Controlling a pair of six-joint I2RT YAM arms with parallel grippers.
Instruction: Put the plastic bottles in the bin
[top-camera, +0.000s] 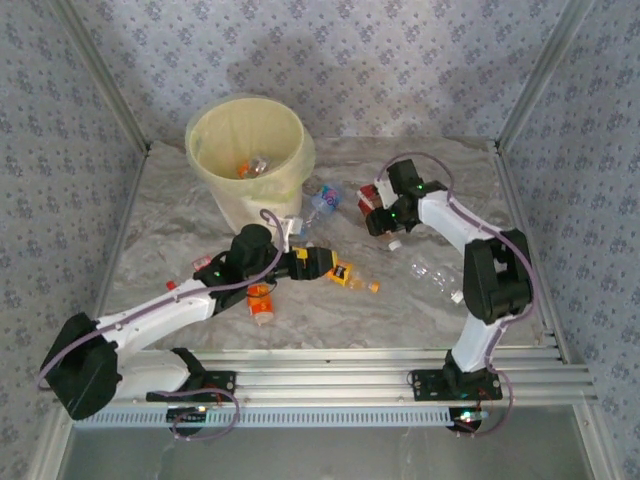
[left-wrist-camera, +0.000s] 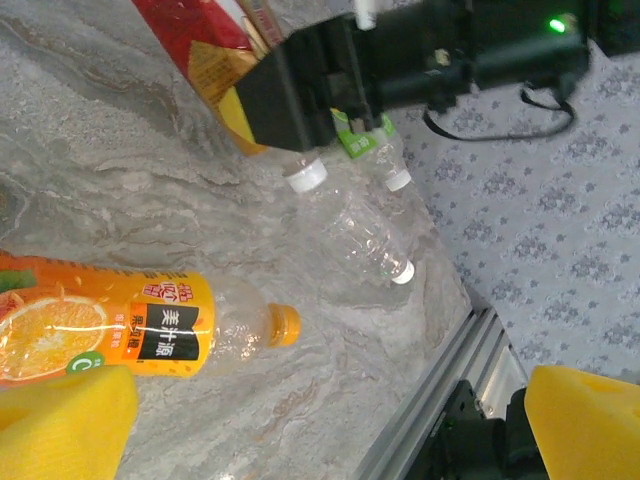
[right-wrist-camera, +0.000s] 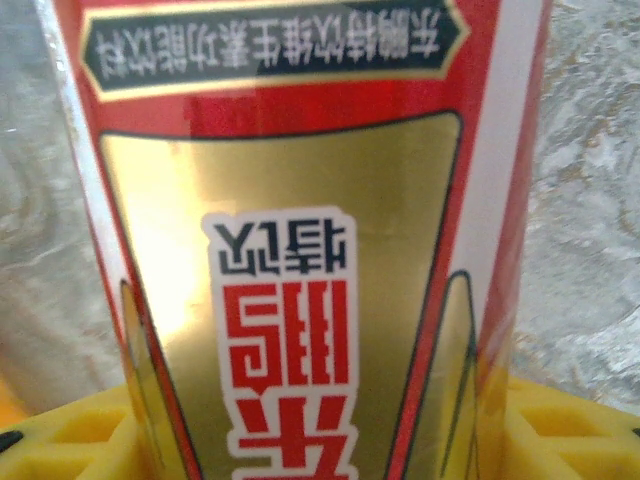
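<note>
Overhead, I am seeing the bin standing at 11 o'clock on the bench, with a couple of plastic bottles lying in its bottom. My left gripper is hanging near the bench's middle with its yellow pads spread wide apart. Its wrist camera is showing an orange juice bottle lying flat just beside the left pad, cap pointing to 3 o'clock there, and two clear white-capped bottles beyond, which overhead are looking faint. My right gripper is sitting at 2 o'clock from the left one, clamped on a red and gold container. Its wrist camera is giving the printed label close up between the pads, while overhead it is reading as a red patch. A blue-labelled bottle is lying just beside the bin at its 4 o'clock, and a small orange bottle is lying beside my left arm.
</note>
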